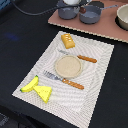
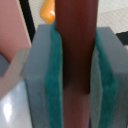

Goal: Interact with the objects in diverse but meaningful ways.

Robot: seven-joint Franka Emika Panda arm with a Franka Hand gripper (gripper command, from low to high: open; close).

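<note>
And there's the brown sausage (image 2: pixel 76 60), right in the wrist view, standing between the two pads (image 2: pixel 52 70) of the gripper (image 2: pixel 76 65). The green pads press against it on both sides, so the pincer is clamped onto the sausage. Behind it peeks something orange (image 2: pixel 47 12), too blurred to name.

Out to the exterior view now, with the placemat (image 1: pixel 95 60) as our landmark. The arm itself is barely visible here, at the top edge. At the mat's middle sits a round tan plate (image 1: pixel 67 66). Beside the plate, toward the view's right, lies a knife with an orange handle (image 1: pixel 82 57); on the plate's near side, a fork (image 1: pixel 62 80), also orange-handled. The golden-brown bread loaf (image 1: pixel 68 40) rests at the mat's far edge. At the mat's near left corner, the yellow banana (image 1: pixel 29 85) and the yellow cheese wedge (image 1: pixel 43 92) lie touching.

Beyond the mat, on a pinkish board (image 1: pixel 105 30), stand two grey pots (image 1: pixel 90 15) and a bowl (image 1: pixel 122 17) at the right edge.
</note>
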